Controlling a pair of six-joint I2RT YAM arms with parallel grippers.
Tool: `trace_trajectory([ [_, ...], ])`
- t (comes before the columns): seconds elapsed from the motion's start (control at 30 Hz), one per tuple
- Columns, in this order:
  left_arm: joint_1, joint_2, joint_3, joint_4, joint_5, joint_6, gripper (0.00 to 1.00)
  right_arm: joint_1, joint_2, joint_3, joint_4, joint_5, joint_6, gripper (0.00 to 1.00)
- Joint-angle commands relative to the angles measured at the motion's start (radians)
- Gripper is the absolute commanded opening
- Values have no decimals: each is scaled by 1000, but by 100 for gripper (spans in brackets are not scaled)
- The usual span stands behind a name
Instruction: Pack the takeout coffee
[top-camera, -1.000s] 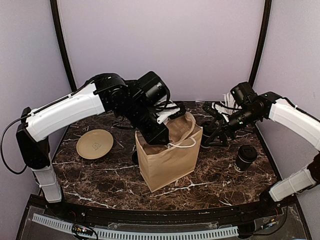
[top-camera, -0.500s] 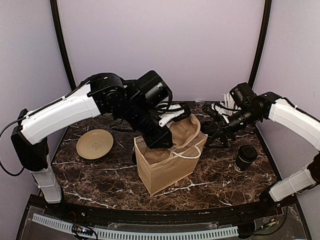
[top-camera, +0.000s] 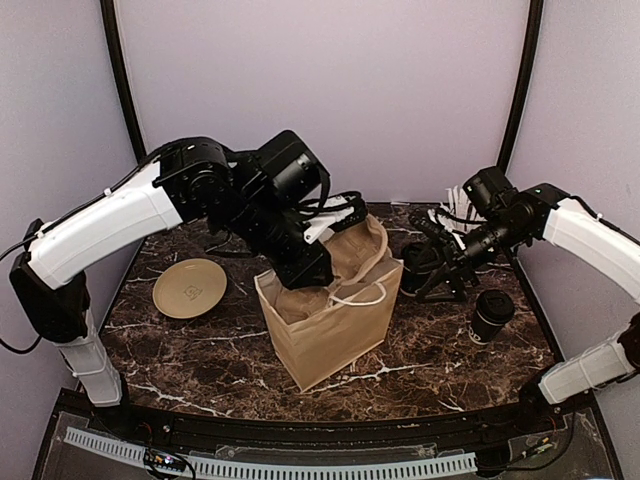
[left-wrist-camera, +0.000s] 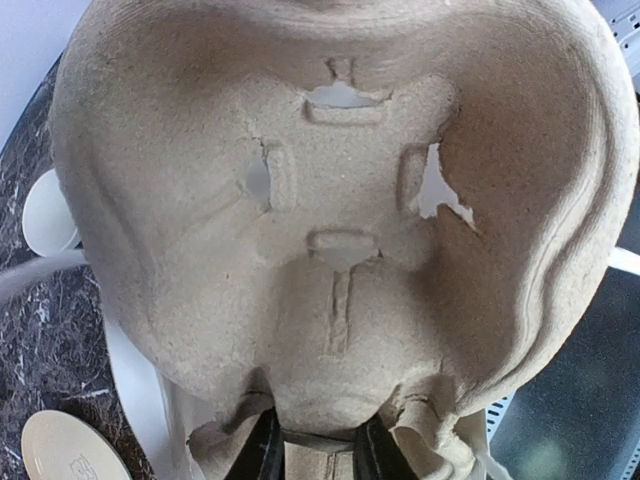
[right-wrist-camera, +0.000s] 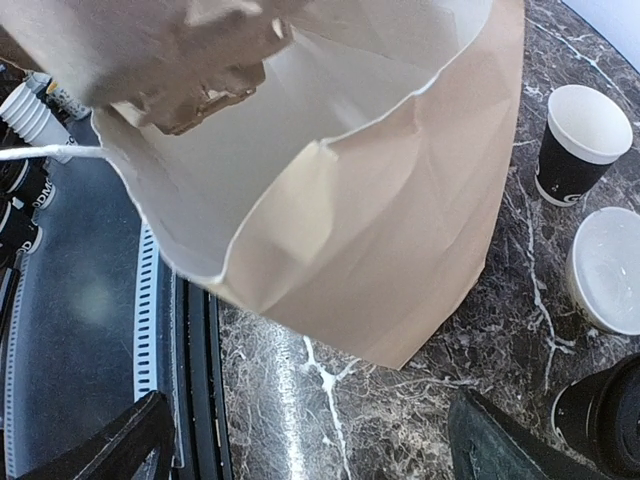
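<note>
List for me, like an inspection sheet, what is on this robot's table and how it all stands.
Surface: dark veined marble table.
Job's things: brown paper bag upright and open mid-table; pulp cup carrier held at its mouth; lidded coffee cup standing right of the bag; lidless coffee cup also upright.
Clutter: tan plate left of the bag; white bowl near the lidless cup.
Grippers: left gripper shut on the carrier's edge; right gripper open, holding nothing.
Cables: black cable looping beside the left arm.
Surroundings: lilac walls; perforated metal rails at the table's front; stacked white cups and black cups beyond the table.
</note>
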Motion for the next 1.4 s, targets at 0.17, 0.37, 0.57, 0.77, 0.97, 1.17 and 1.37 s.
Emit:
trace_trajectory([
  [0.17,-3,57,-8,-144,-72,-59,13,53,-17,25,-12,0,-14,96],
  [0.37,-2,100,0,-160,-82,-75,13,72,-10,26,-13,3,-26,96],
  [0.57,-2,159,-1,-166,-60,-104,11,73,-8,22,-18,-10,-42,96],
  [0.77,0,183,-38,-157,-38,-105,10,73,-6,26,-28,-25,-53,96],
  [0.97,3,182,-89,-136,-13,-106,9,73,5,28,-32,-28,-55,96],
  [1.17,7,200,-155,-103,17,-89,9,73,9,29,-32,-28,-57,96],
  [1.37,19,206,-239,0,50,-75,9,73,9,25,-32,-23,-57,96],
])
